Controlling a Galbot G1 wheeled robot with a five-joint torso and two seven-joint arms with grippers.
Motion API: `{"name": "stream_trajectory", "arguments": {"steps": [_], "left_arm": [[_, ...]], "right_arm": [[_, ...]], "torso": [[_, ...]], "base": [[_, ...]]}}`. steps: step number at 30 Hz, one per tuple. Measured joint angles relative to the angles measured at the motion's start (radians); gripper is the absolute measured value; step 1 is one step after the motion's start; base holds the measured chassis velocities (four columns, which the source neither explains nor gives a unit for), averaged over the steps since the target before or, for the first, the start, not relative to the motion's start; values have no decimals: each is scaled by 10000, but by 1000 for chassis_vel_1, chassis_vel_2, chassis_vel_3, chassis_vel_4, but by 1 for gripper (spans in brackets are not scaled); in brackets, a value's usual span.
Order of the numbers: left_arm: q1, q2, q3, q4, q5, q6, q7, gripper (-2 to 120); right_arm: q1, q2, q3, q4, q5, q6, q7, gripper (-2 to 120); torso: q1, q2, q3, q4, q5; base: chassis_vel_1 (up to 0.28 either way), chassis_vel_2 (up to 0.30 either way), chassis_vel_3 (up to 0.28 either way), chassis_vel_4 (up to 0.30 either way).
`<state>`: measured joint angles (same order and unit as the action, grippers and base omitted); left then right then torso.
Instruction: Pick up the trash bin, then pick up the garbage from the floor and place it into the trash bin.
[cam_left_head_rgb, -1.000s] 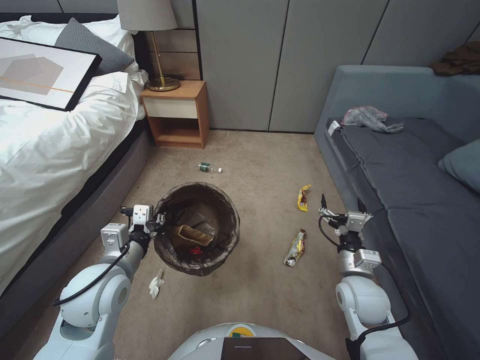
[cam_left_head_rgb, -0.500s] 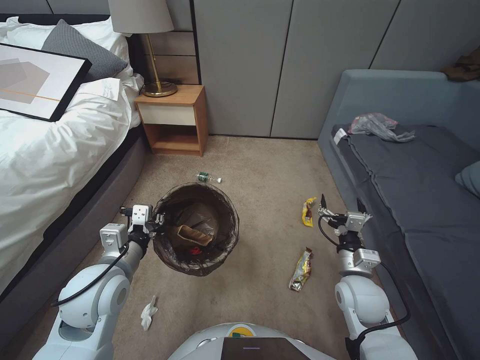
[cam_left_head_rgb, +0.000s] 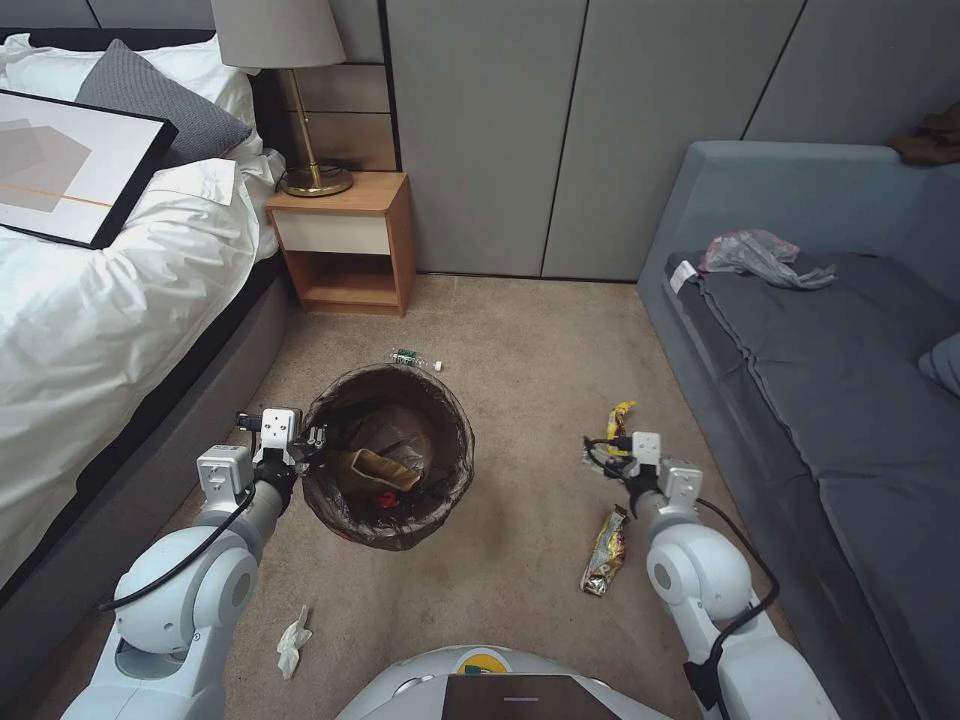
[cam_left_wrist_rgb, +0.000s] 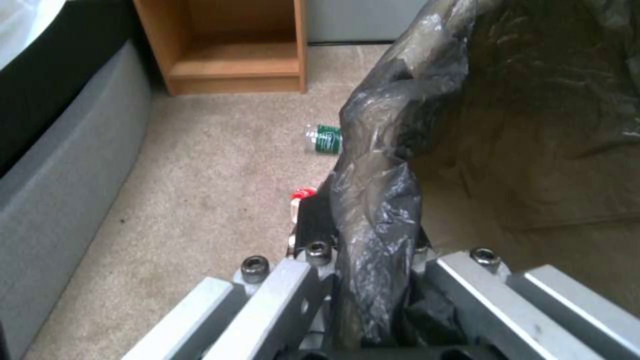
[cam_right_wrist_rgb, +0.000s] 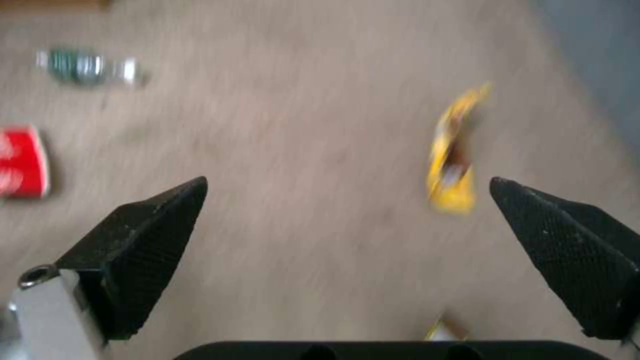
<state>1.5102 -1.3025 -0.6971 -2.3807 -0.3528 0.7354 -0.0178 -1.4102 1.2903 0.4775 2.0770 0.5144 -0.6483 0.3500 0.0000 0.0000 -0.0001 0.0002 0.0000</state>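
- Nearest the base: tissue wad (cam_left_head_rgb: 292, 641) on carpet.
- Left gripper (cam_left_head_rgb: 318, 437) clamped on trash bin (cam_left_head_rgb: 390, 455) rim, bag pinched, bin held beside bed.
- Right gripper (cam_right_wrist_rgb: 347, 260) spread wide, empty, above yellow wrapper (cam_right_wrist_rgb: 453, 165); silver wrapper (cam_left_head_rgb: 603, 550) beside arm.
- Farther: green-labelled bottle (cam_left_head_rgb: 408, 357) behind bin.
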Motion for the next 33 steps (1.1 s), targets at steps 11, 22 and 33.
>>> {"name": "stream_trajectory", "arguments": {"steps": [11,22,33], "left_arm": [[6,-76,-14,-44,12,0,-3,0],[-76,-90,32,115,26,0,15,0],[-112,-97,74,181,56,0,44,0]], "right_arm": [[1133,-178,-502,-2322,2708,-1016,1591,100],[1026,153,-410,-3594,1709,-933,1809,100],[767,333,-250,-4086,1432,-891,1783,100]], "torso": [[0,0,1,-1,1],[0,0,1,-2,0],[0,0,1,-3,0]], "base": [[0,0,0,0],[0,0,0,0],[0,0,0,0]]}}
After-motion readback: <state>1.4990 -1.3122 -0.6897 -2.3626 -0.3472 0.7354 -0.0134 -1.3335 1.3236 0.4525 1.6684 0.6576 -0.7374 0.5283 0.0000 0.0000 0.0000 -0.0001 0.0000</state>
